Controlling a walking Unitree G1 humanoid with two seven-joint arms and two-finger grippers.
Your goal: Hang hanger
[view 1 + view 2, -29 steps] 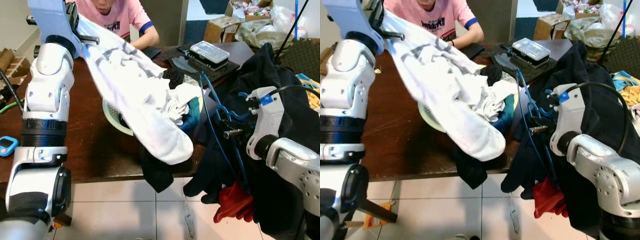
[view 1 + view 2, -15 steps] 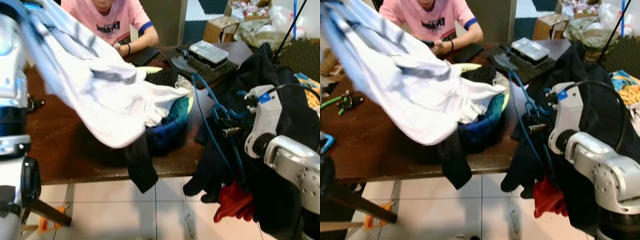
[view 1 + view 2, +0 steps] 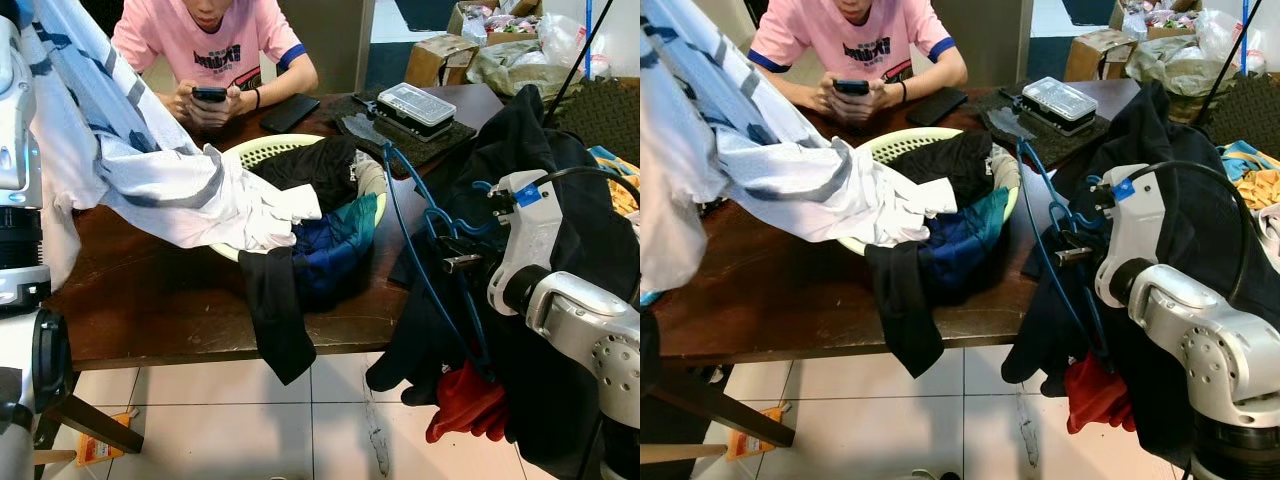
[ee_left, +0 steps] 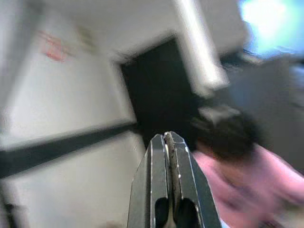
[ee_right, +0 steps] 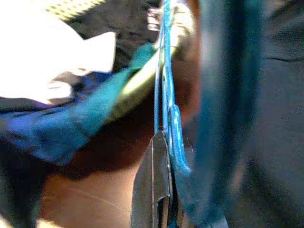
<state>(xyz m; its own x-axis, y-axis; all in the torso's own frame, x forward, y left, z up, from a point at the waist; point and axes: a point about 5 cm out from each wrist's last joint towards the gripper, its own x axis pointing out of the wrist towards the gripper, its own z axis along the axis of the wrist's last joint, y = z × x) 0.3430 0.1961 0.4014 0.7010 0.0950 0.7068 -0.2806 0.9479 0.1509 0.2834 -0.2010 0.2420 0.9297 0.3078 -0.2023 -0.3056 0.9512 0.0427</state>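
Note:
My right gripper [image 3: 452,263] is shut on a blue wire hanger [image 3: 404,243], held upright at the table's right edge; the hanger's wire [image 5: 166,95] runs along the shut fingers in the right wrist view. At the far left my raised left arm [image 3: 15,180] holds up a white garment with dark stripes [image 3: 170,190]. Its lower end trails into the pale green laundry basket [image 3: 262,150]. In the left wrist view my left gripper [image 4: 167,137] has its fingers pressed together; the cloth between them is hidden.
The basket holds black and blue clothes, and a black piece [image 3: 275,320] hangs over the brown table's [image 3: 150,290] front edge. A person in pink [image 3: 215,45] sits behind with a phone. Dark garments [image 3: 540,140] and a red cloth [image 3: 460,405] hang at right.
My left arm has drawn the white garment up and to the left, uncovering the basket and the seated person. The right gripper and hanger have stayed in place.

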